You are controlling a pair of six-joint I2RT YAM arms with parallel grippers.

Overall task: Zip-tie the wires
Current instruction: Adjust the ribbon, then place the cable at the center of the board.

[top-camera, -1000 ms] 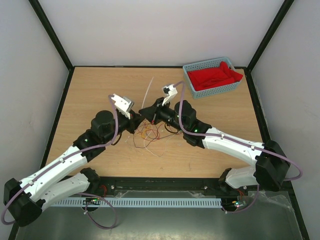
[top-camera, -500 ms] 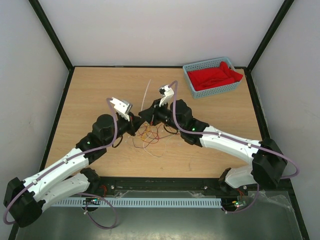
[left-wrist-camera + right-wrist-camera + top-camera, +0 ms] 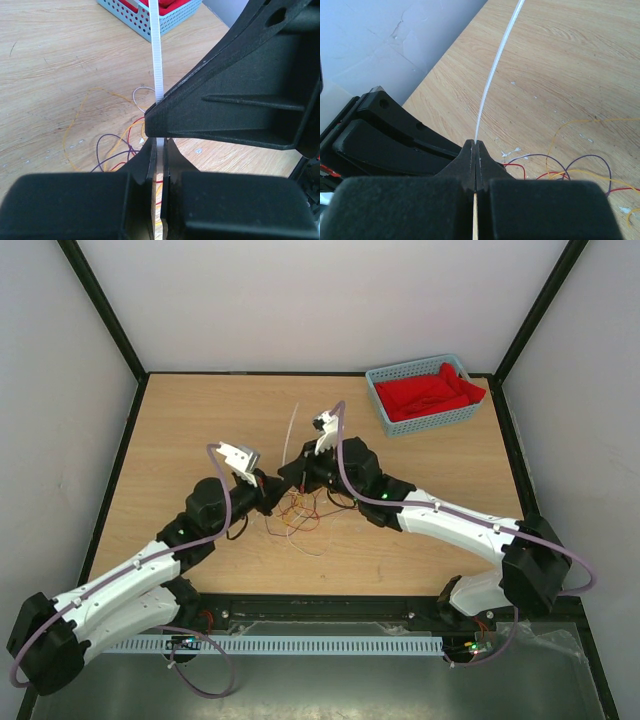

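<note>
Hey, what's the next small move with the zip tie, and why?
Probably open the right tool and regrip farther along the zip tie: both it and the left tool pinch the strip at nearly one spot, while the wires lie loose below, unbound.

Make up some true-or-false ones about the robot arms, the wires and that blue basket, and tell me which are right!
1. The left gripper is pinching the white zip tie. True.
2. The wires are inside the blue basket. False: they lie loose on the table, just below where the two grippers meet.
3. The blue basket has a red cloth in it. True.
4. The right gripper is wide open and holds nothing. False: its fingers are shut on the white zip tie, which sticks out past them.
</note>
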